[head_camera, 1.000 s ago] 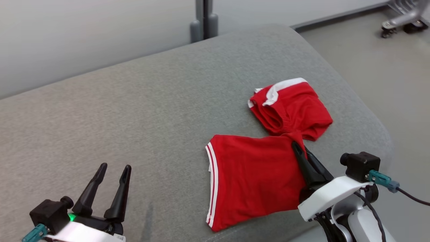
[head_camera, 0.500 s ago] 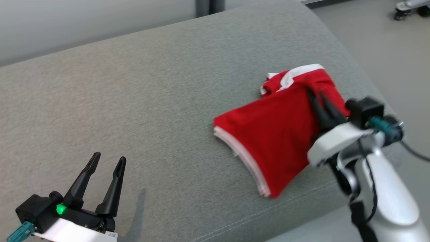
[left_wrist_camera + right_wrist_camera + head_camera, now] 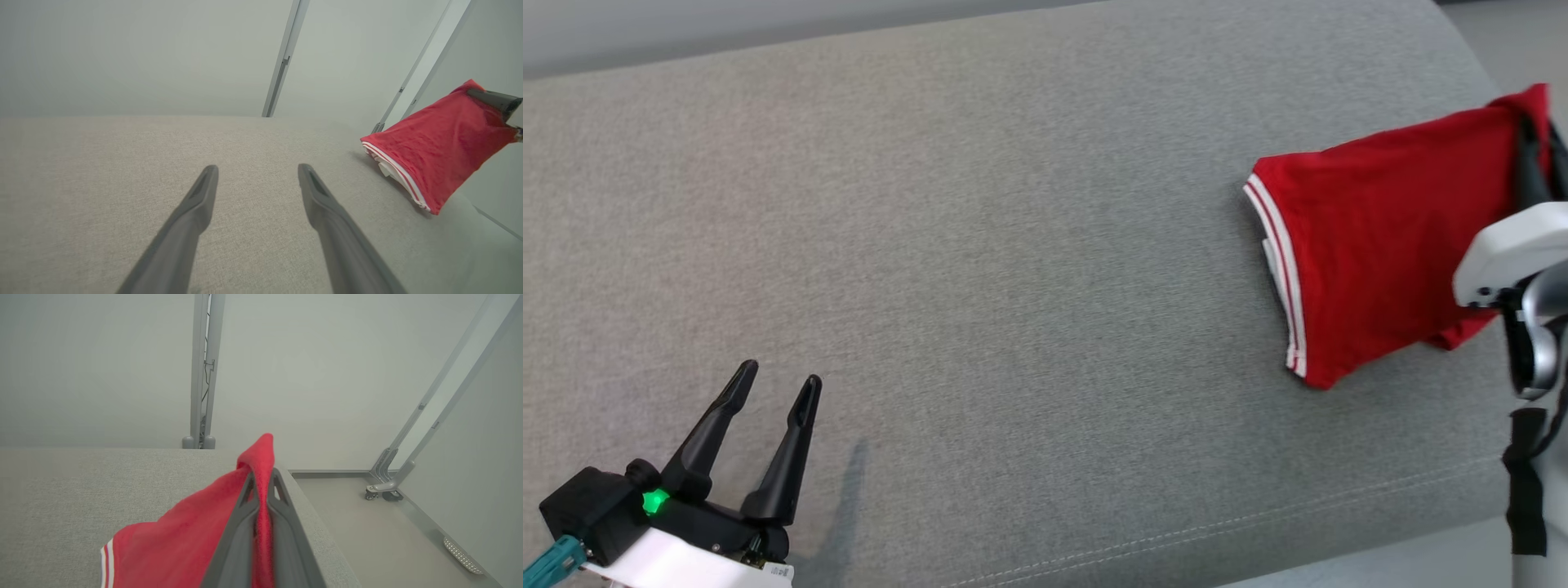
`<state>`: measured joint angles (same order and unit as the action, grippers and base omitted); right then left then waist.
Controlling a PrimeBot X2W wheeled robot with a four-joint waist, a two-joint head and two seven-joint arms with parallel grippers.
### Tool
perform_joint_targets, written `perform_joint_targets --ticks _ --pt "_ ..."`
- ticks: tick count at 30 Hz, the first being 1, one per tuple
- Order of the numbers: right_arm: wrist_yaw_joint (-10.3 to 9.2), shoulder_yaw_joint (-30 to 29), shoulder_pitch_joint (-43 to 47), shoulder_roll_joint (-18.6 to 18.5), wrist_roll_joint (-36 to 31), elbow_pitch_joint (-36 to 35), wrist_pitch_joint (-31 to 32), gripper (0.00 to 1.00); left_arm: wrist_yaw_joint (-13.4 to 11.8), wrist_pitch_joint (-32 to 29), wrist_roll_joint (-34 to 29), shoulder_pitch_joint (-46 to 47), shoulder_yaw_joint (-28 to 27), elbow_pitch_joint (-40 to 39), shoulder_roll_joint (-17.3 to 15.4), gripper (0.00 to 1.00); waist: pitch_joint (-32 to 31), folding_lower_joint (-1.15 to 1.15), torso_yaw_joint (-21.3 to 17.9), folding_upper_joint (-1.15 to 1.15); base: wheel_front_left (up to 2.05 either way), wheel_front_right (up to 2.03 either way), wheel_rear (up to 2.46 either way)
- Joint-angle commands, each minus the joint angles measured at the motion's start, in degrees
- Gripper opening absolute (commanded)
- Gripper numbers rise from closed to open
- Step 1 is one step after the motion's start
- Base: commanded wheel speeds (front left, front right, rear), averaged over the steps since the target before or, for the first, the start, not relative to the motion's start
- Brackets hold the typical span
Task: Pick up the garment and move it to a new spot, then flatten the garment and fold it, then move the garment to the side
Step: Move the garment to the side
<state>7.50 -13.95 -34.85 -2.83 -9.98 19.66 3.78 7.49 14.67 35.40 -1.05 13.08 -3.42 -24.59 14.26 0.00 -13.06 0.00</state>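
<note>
Your right gripper [image 3: 261, 481], closed on the red garment [image 3: 1372, 253], is now lifting it from the grey cushion [image 3: 1013, 245], so the move is under way; your left gripper [image 3: 778, 376] is waiting open.

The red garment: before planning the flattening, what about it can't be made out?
- Head view: the red garment has its right side cut off by the edge and covered by the right gripper.
- Right wrist view: its lower part runs off the bottom edge; the fingers cover the pinched fold.
- Left wrist view: whether its hem touches the cushion is unclear.
</note>
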Motion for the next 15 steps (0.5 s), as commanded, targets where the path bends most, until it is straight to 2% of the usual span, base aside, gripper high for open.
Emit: perform_joint_targets --ticks 1,2,3,4,8,11,12,15 --pt "-0.01 -0.6 -0.4 -0.1 -1.3 -2.3 0.5 0.00 0.0 0.3 0.6 2.0 -1.9 -1.9 -1.7 1.00 1.1 0.00 1.3 0.00 0.00 0.00 0.00" --pt "-0.01 -1.7 -0.2 -0.1 -2.2 -2.6 0.9 0.39 0.0 0.3 0.7 2.2 -1.7 -2.1 -2.0 1.00 1.4 0.00 1.6 0.00 0.00 0.00 0.00" --pt "-0.01 -2.9 0.2 -0.1 -2.9 -2.8 1.3 0.93 0.0 0.3 0.8 2.3 -1.6 -2.3 -2.3 1.00 1.6 0.00 1.9 0.00 0.00 0.00 0.00" --pt "-0.01 -4.2 0.5 -0.1 -3.9 -3.1 1.8 1.00 0.0 0.3 1.0 2.5 -1.6 -2.4 -2.6 1.00 1.8 0.00 2.2 0.00 0.00 0.00 0.00" --pt "-0.01 -9.9 1.6 -0.1 -7.9 -5.3 1.9 1.00 0.0 0.3 1.3 3.2 -1.3 -2.8 -3.4 1.00 2.3 0.00 3.5 0.00 0.00 0.00 0.00" --pt "-0.01 -12.3 2.0 -0.1 -9.8 -6.9 -0.3 1.00 0.0 0.3 1.6 3.4 -1.6 -2.5 -3.3 1.00 2.0 0.00 4.4 0.00 0.00 0.00 0.00" --pt "-0.01 -11.9 2.1 -0.1 -9.1 -6.8 -1.3 1.00 0.0 0.3 1.5 3.4 -1.8 -2.2 -3.2 1.00 1.7 0.00 4.6 0.00 0.00 0.00 0.00" --pt "-0.01 -4.8 2.5 -0.1 -4.6 -5.7 -5.6 1.00 0.0 0.3 1.4 3.3 -3.8 -0.1 -1.8 1.00 0.0 0.00 5.4 0.00 0.00 0.00 0.00"
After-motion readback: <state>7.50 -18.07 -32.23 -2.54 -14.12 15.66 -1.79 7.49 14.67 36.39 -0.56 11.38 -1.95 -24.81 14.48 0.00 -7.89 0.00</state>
